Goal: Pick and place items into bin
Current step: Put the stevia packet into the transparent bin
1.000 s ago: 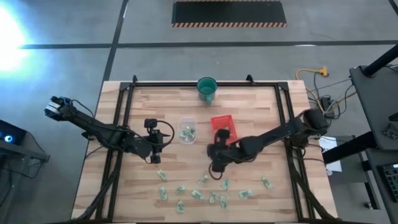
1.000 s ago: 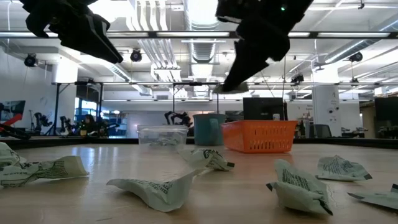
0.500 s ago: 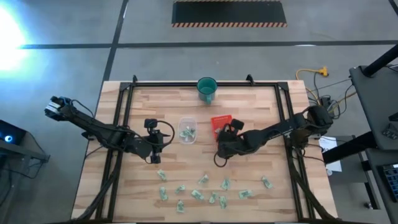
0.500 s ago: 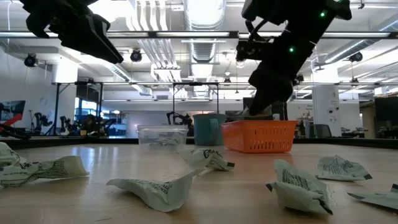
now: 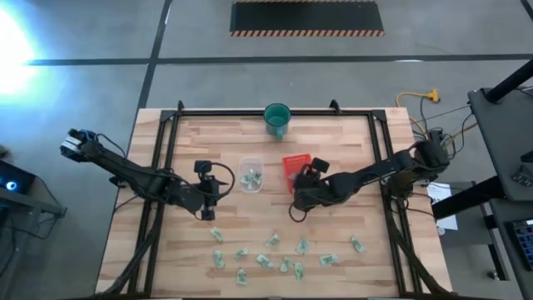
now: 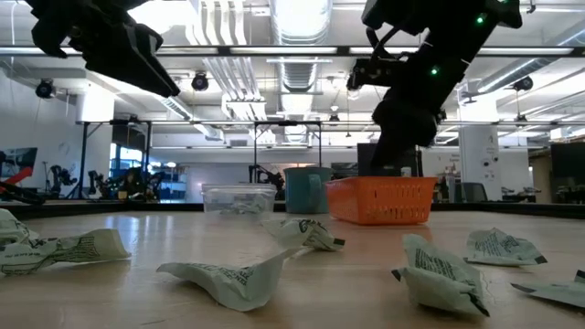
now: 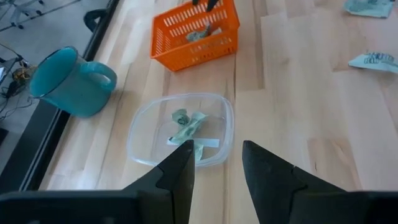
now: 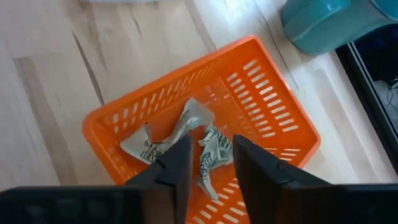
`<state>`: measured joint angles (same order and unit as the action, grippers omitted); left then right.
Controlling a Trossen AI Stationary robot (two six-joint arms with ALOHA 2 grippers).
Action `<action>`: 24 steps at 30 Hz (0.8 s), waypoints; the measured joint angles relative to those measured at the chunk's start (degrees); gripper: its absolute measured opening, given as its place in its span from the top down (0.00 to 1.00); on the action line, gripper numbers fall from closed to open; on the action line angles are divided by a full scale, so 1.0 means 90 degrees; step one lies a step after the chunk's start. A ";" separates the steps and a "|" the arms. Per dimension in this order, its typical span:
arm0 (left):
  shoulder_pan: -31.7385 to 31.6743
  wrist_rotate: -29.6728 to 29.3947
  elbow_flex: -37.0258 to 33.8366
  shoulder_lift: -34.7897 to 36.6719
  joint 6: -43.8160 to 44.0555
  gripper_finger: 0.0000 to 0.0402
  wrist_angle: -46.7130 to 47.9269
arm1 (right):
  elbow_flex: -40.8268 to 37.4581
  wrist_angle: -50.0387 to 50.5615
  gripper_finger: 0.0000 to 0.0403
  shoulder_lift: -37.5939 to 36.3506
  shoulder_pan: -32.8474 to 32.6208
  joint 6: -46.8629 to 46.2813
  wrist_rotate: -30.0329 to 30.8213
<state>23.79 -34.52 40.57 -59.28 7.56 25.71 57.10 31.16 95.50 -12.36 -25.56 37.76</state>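
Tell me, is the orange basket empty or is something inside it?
Not empty. The orange basket holds crumpled green-and-white pieces, seen from above by the right wrist camera.

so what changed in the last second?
The right hand swung from over the scattered items to above the orange basket and opened; pieces lie inside. Left hand, clear tub and teal cup stayed put.
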 joint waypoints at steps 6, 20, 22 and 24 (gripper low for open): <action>-0.0005 0.0689 -0.0012 -0.0352 0.0298 0.71 0.0021 | 0.0011 0.0005 0.63 -0.0407 -0.0186 0.0019 0.0158; 0.0487 0.2831 0.0013 -0.1162 0.1311 0.71 0.0361 | 0.0007 -0.0012 0.66 -0.1212 -0.1800 0.0337 0.0155; 0.0665 0.2968 0.0015 -0.1302 0.1444 0.71 0.0381 | 0.0002 -0.0025 0.67 -0.1189 -0.1949 0.0320 0.0155; 0.0838 0.3018 0.0015 -0.1431 0.1466 0.71 0.0380 | 0.0000 -0.0057 0.68 -0.1149 -0.2031 0.0328 0.0153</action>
<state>31.33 -7.35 40.71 -72.16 20.75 29.13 57.10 30.64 85.16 -30.64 -22.61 39.15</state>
